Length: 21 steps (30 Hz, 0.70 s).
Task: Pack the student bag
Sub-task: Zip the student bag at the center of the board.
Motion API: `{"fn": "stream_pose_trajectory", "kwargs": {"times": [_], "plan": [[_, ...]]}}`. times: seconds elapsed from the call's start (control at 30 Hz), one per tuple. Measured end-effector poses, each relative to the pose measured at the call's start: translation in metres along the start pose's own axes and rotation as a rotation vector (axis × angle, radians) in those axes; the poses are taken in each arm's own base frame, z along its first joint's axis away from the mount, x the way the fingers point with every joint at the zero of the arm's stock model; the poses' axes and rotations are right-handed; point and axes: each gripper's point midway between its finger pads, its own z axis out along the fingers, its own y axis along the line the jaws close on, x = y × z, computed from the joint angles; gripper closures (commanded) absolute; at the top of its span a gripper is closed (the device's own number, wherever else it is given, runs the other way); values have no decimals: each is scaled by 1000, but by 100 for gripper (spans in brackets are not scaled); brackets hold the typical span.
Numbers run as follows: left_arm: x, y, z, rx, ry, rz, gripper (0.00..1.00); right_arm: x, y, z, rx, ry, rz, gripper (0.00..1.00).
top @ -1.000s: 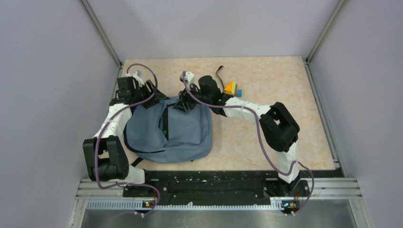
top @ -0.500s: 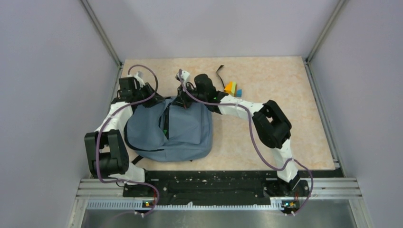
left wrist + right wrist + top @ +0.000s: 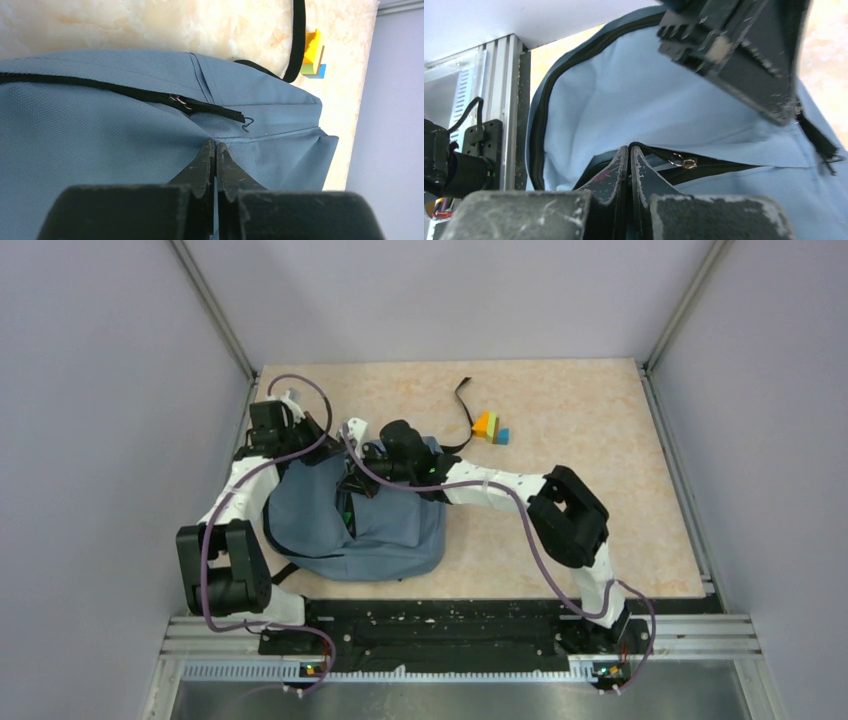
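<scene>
Beige tabletop (image 3: pixel 560 400): left claw (image 3: pixel 215 145) pinches backpack (image 3: pixel 400 525) fabric, right claw (image 3: pixel 629 150) pinches its zipper pull (image 3: pixel 724 167); best hold the fabric still and draw the pull along to close the zipper.

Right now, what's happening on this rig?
Both arms are working on the student bag, which lies on the table. The left gripper is shut, pinching a pucker of the bag's outer fabric. The right gripper is shut on the zipper's pull and appears to draw it along. A dark gap shows at the zipper, so the bag is open. Some coloured blocks sit on the table beyond the bag, not packed.
</scene>
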Motion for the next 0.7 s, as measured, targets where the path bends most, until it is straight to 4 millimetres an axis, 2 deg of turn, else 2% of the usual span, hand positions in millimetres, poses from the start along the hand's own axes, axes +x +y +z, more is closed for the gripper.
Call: {"fn": "stream_pose_trajectory", "kwargs": {"times": [0.23,0.43,0.7], "plan": [[-6,-4,-8,7,-25,-8,100,30,23,0,36,90,-84,100],[-10,-5,-14,14,-38,-25,100,66,48,-18,13,166,-76,100],[-12,-5,-16,19,-42,-41,100,97,61,-36,-3,190,8,100]]}}
